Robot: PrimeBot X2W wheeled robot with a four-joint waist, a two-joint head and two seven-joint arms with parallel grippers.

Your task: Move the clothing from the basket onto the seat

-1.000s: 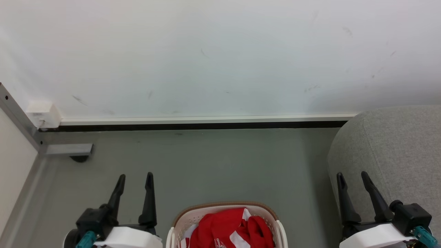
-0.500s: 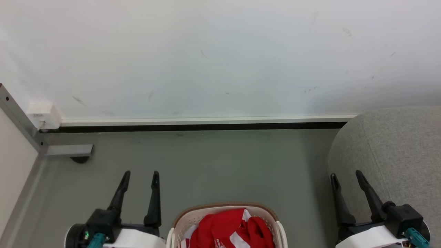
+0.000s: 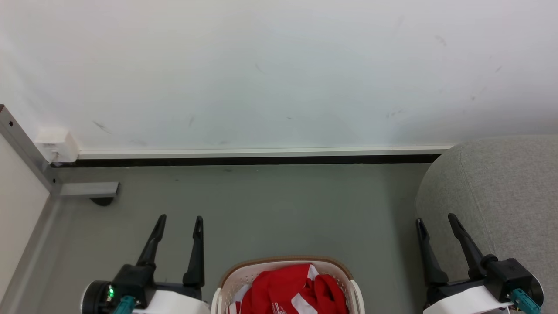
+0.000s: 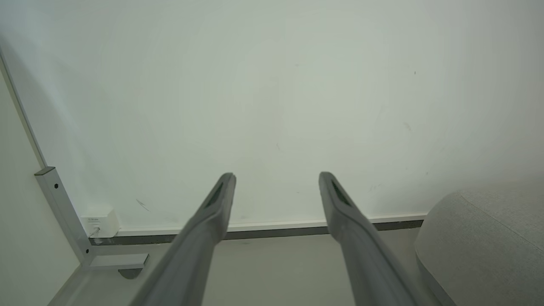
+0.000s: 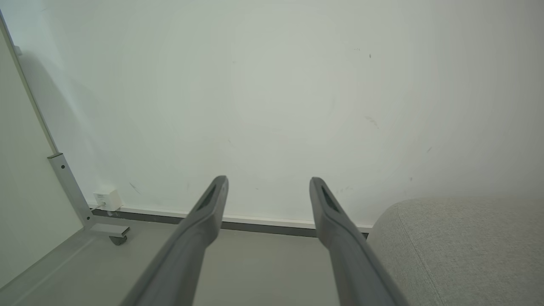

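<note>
Pointing forward: left claw (image 3: 180, 216) (right claw (image 3: 435, 217))

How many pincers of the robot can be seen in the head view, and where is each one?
2. The left pincer is left of the basket; the right pincer is at the seat's left edge. Both are open, empty.

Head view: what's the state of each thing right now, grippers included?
left gripper: open, empty, left of the basket
right gripper: open, empty, beside the seat
laundry basket: upright, loaded
red clothing: bunched inside the basket, not gripped
grey seat: no clothing on the part in view
</note>
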